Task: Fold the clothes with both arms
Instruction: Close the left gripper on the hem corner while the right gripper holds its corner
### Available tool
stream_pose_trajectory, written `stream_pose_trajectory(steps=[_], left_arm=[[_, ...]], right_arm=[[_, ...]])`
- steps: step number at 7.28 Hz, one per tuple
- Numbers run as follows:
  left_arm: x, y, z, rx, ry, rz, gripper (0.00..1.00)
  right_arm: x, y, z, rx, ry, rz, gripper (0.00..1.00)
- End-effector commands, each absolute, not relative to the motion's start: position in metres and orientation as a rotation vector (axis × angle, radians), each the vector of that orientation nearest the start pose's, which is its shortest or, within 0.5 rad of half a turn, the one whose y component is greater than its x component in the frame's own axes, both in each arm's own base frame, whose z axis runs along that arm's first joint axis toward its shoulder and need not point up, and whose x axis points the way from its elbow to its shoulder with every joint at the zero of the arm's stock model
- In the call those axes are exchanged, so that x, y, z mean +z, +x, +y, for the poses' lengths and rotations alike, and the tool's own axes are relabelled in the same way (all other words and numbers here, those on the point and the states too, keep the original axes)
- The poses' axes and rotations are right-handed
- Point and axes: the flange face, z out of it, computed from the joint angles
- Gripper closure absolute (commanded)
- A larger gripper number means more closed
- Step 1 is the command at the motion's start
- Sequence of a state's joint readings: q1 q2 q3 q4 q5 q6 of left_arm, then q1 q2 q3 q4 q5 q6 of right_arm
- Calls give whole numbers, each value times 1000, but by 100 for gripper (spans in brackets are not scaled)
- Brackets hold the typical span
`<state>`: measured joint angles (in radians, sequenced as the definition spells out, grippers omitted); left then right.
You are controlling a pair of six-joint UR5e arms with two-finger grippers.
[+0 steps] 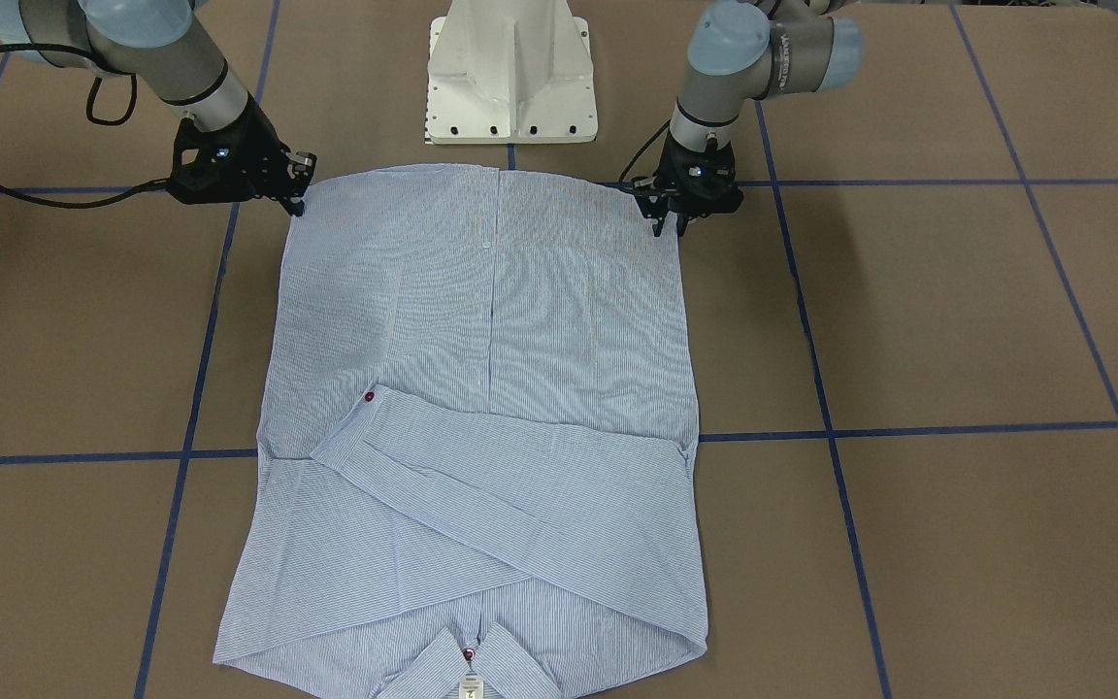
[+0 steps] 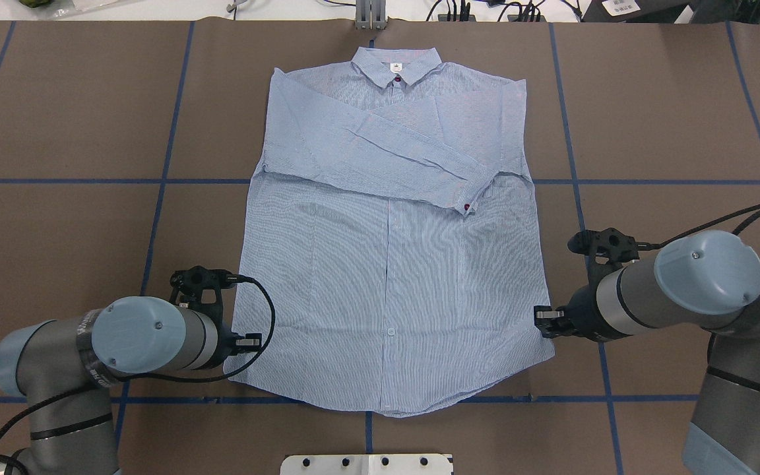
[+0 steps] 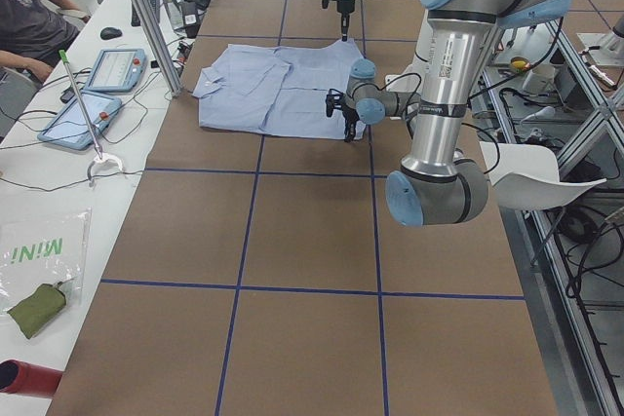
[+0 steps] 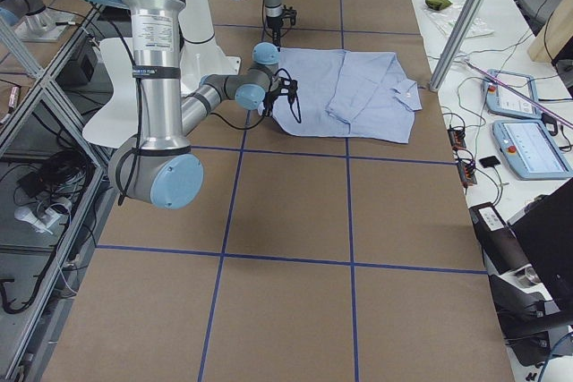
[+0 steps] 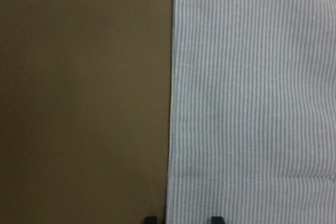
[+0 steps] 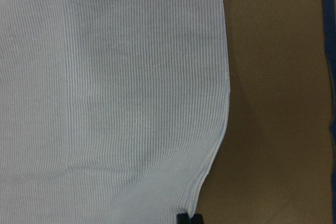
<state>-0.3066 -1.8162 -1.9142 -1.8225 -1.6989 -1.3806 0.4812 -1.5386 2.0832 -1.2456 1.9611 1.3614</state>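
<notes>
Squarely between left gripper (image 2: 253, 343) and right gripper (image 2: 542, 318) lies the shirt (image 2: 386, 277)

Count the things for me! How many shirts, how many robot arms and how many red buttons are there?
Shirts: 1, the blue striped shirt
Robot arms: 2, the left arm and the right arm
Red buttons: 2, the collar button and the cuff button
Total: 5
</notes>
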Motion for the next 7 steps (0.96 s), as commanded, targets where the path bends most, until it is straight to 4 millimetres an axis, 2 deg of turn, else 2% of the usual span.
stream_pose_trajectory(steps=[1,2,5,6,7], left_arm=[[346,505,-286,-55,86,836,81],[343,506,-286,-54,86,841,85],[337,507,-287,-54,90,851,85],[328,504,-288,-59,92,860,100],[311,487,-288,-59,101,864,100]], right_arm=[[368,-383,-310,83,-56,-931,100],[368,-383,-310,82,-57,-931,100],[369,-382,-310,84,-57,-928,100],[368,-380,-313,88,-54,-932,100],[367,-373,-319,96,-59,-938,100]])
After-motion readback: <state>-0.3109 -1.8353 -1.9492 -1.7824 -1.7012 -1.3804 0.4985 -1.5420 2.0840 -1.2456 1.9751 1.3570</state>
